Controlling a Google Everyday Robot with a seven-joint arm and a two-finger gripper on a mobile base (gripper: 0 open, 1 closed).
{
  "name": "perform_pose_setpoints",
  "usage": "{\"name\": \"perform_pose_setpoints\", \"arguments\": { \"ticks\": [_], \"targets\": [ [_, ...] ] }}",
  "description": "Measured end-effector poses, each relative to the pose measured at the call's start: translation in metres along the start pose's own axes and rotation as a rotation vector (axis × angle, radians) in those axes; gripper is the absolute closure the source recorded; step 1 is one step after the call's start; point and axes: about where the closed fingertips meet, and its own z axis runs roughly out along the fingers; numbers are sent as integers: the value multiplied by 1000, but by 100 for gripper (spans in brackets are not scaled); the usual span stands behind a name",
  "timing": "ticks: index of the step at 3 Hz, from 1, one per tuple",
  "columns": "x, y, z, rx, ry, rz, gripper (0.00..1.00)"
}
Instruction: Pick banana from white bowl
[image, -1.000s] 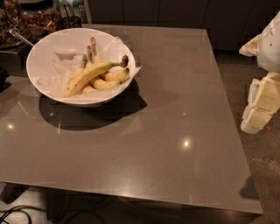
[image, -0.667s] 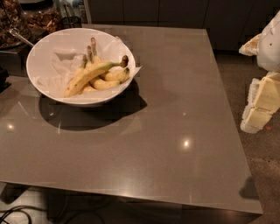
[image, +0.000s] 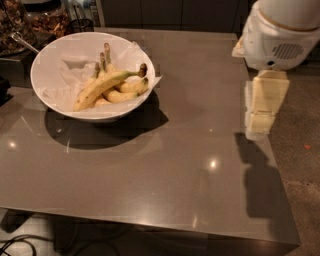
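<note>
The white bowl (image: 50, 60) stands at the far left of the grey table, lined with crumpled white paper. The banana (image: 102, 85), long and curved with a dark stem end at the upper right, lies across the top of several smaller bananas (image: 122, 94) in the bowl. My gripper (image: 262, 116) hangs pointing down over the table's right edge, below the white arm housing (image: 280, 35). It is far to the right of the bowl and holds nothing that I can see.
The grey table (image: 165, 170) runs from the bowl to its right edge. A container of dark items (image: 45, 20) and a metal handle (image: 22, 42) sit behind the bowl at the far left. Speckled floor (image: 302, 165) lies to the right.
The arm and gripper have moved left, from beside the table to over its right edge, and more of the arm shows. The bowl and bananas have not moved.
</note>
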Motion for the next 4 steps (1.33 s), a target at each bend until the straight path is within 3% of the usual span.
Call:
{"name": "perform_pose_setpoints", "arguments": {
  "ticks": [1,3,4],
  "targets": [
    [-35,-17,4,4,36,-104,0],
    [-63,-42,0,73,-11,-156,0],
    [-94,-72,4,62,-30,-220,0]
  ]
}}
